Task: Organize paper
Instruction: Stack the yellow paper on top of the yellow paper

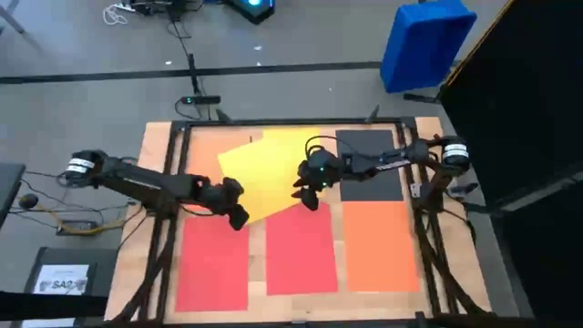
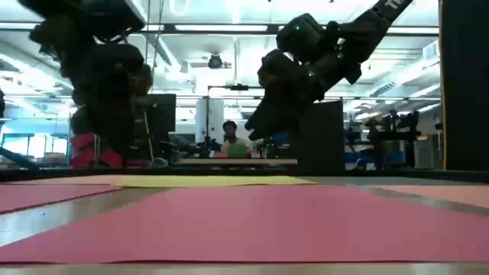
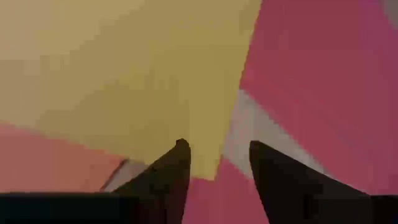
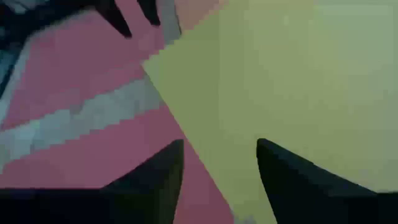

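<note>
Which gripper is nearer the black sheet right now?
The right gripper. It hovers open over the yellow sheet, just beside the black sheet. The left gripper, partly closed, sits at the yellow sheet's opposite corner, farther away.

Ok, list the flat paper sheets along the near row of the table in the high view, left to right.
Red rectangular paper sheet at the left → second red rectangular sheet in the middle → orange rectangular sheet at the right.
</note>
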